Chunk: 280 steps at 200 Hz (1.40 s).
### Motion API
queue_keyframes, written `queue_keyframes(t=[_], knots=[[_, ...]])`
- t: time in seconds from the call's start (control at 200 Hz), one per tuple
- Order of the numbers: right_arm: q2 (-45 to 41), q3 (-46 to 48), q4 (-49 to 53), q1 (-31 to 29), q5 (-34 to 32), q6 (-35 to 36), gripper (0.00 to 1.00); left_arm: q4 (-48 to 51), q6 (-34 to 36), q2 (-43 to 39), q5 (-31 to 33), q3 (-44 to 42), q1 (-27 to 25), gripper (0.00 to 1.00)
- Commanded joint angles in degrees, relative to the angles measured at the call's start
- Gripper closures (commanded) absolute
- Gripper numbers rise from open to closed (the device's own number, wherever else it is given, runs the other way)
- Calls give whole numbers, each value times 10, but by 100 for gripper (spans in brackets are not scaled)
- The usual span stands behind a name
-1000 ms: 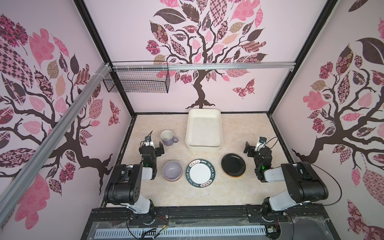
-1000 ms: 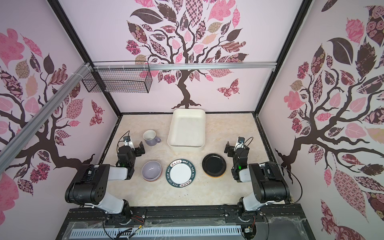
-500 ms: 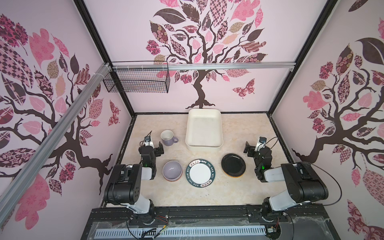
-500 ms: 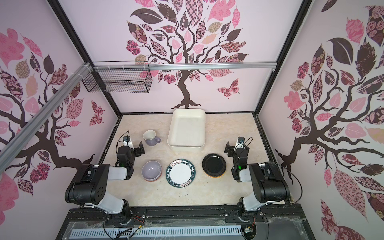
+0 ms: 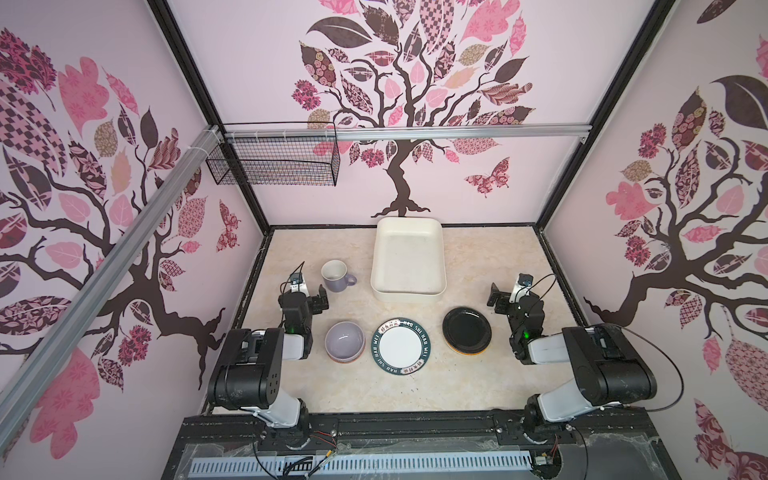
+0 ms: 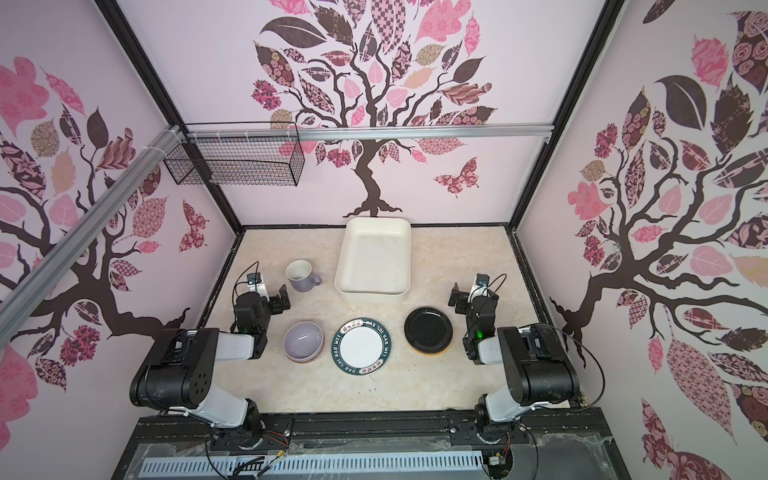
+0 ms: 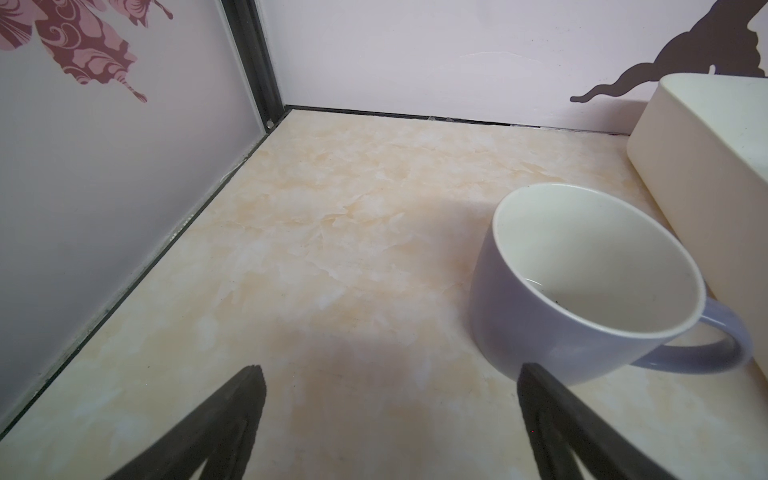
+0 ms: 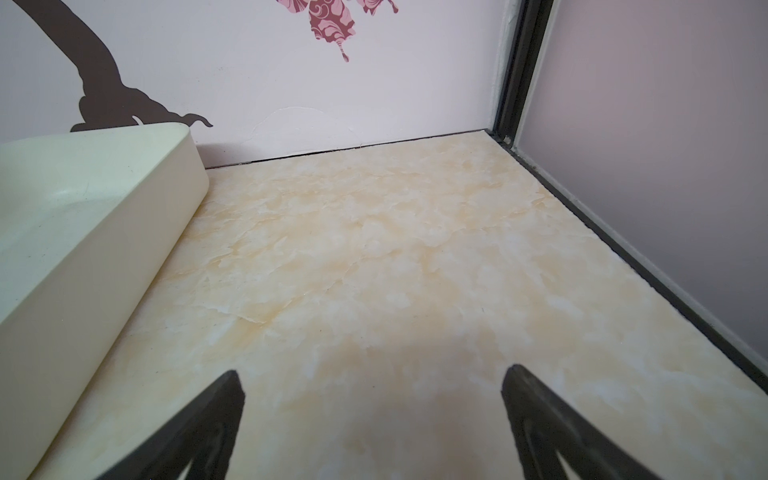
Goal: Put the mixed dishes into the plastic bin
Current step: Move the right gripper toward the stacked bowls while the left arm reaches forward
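Marbled tabletop (image 5: 478, 266) within tree-papered walls; we find nothing yet in the plastic bin (image 5: 409, 296), which stands mid-table against the back wall.

At the left, the left gripper (image 7: 390, 370) hangs low, jaws spread wide and empty; the lavender mug (image 5: 334, 276) stands upright just beyond it, one finger close before its side, handle turned toward the bin. We judge the mug to be the step in hand: shift sideways so one finger drops inside the rim, away from the handle; close firmly; lift clear of the bin's wall; set it in a back corner, saving floor for plates.

Rightward lie the lavender bowl (image 5: 344, 341), nested on an orange-edged dish (image 5: 345, 360); the green-lettered plate (image 5: 401, 347); the black plate (image 5: 466, 329) atop an orange plate (image 5: 467, 354).

The right gripper (image 8: 372, 370), likewise wide and empty, hovers over bare table beside the bin.
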State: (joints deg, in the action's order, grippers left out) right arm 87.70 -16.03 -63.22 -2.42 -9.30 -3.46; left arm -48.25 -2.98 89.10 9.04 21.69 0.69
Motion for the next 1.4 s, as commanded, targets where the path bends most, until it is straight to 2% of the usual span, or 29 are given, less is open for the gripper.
queue_keyframes(t=[0.0,0.245,0.29,0.34,0.42,0.46,0.515,0.55,0.585,0.6,0.67,0.73,0.775,0.855,0.9,0.99,1.14,1.251,1.311,1.396], knots=[[9,-8,-5,4,11,-4,0,-3,1,3,-5,10,3,2],[8,-13,2,4,34,8,0,-2,0,2,-4,10,3,2],[6,-10,-7,0,16,9,0,-1,10,1,-34,20,3,2],[-9,-15,-6,-22,-82,7,0,73,21,-16,-48,48,3,2],[-56,-108,200,-41,-227,-39,0,188,22,-37,-50,103,2,4],[-63,-162,295,-48,-294,-63,0,205,25,-43,-45,111,-1,4],[-58,-229,363,-63,-403,-95,0,210,27,-59,-35,110,-7,4],[-53,-272,425,-74,-436,-130,0,227,30,-80,-30,112,-14,3],[-52,-317,495,-78,-408,-158,0,247,21,-99,-17,115,-23,2],[-52,-345,543,-78,-365,-175,1,252,17,-107,-13,116,-27,2],[-45,-420,659,-77,-254,-204,1,265,-3,-143,-25,115,-45,2],[-40,-416,647,-74,-154,-198,1,276,1,-167,-16,115,-81,2],[-37,-410,627,-75,-96,-184,0,290,7,-181,14,118,-115,2],[-14,-441,692,-84,-72,-210,1,331,19,-202,74,126,-181,2],[-1,-458,731,-95,-58,-208,10,350,23,-209,111,131,-224,2],[5,-477,792,-124,-20,-197,17,409,33,-221,159,152,-314,2],[-42,-421,794,-176,20,-214,19,525,17,-233,159,216,-433,2],[-78,-371,768,-206,85,-238,22,605,-68,-261,130,252,-454,2],[-89,-360,767,-243,76,-236,24,648,-112,-287,128,258,-454,2],[-86,-366,782,-297,52,-229,24,700,-156,-331,183,250,-454,2]])
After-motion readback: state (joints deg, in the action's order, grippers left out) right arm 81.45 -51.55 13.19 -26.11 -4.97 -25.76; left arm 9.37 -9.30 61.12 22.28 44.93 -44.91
